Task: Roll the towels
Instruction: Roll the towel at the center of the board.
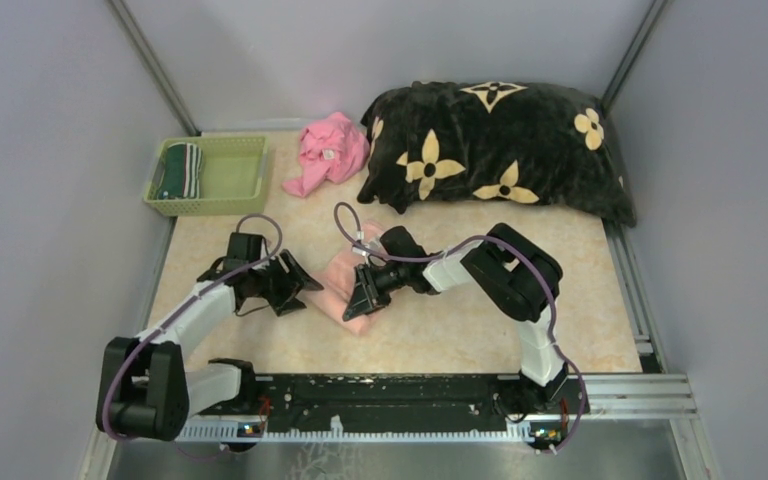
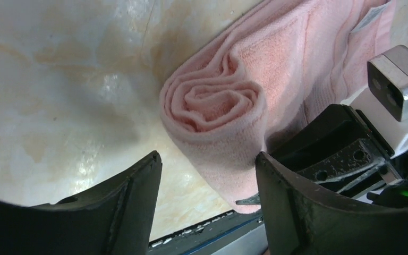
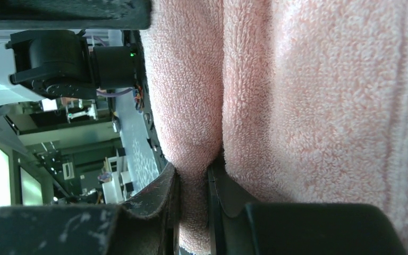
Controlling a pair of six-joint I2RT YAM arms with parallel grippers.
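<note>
Three towels: the pink towel (image 1: 332, 268), soft looped terry wound into a loose spiral, lies mid-table, a brighter pink one lies crumpled at the back, and the green striped towel (image 1: 182, 170) sits rolled in a lattice basket (image 1: 250, 192). Only the left wrist view shows the spiral end, with the left gripper (image 2: 207, 159) spread wide at it. The right wrist view shows the right gripper (image 3: 191, 172) pinching a terry fold.
</note>
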